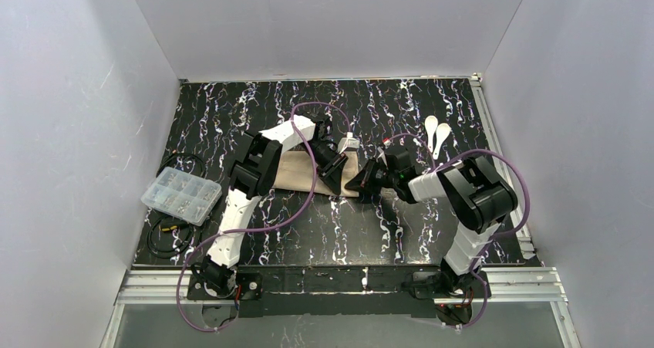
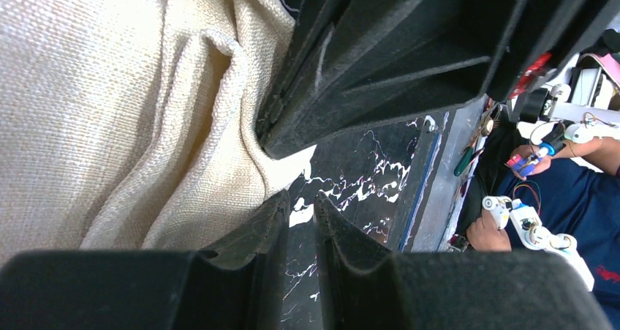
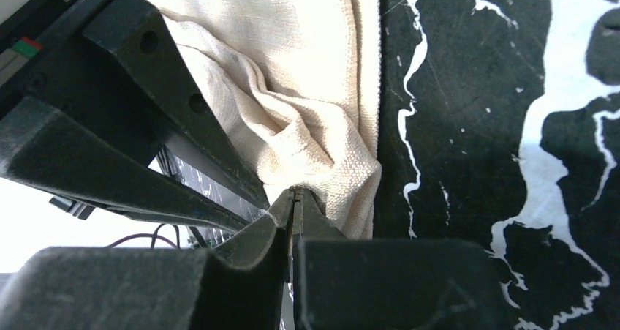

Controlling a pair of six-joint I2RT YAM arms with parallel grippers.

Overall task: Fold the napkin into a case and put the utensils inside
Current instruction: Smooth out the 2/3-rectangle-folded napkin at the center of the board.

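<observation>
The beige napkin (image 1: 297,170) lies as a long folded strip on the marbled table (image 1: 339,232), its right end bunched into wrinkles (image 2: 212,88). My right gripper (image 3: 295,192) is shut on the napkin's (image 3: 307,66) near right corner, low at the cloth's right end (image 1: 356,184). My left gripper (image 2: 301,202) sits just beside it (image 1: 337,180). Its jaws stand slightly apart with only bare table between them, and one finger touches the cloth's edge. Two white utensils (image 1: 436,134) lie side by side at the back right, apart from both grippers.
A clear plastic compartment box (image 1: 180,194) sits at the left edge with black cables (image 1: 166,236) around it. A purple cable (image 1: 308,201) loops over the napkin's near side. A metal rail (image 1: 493,132) borders the table on the right.
</observation>
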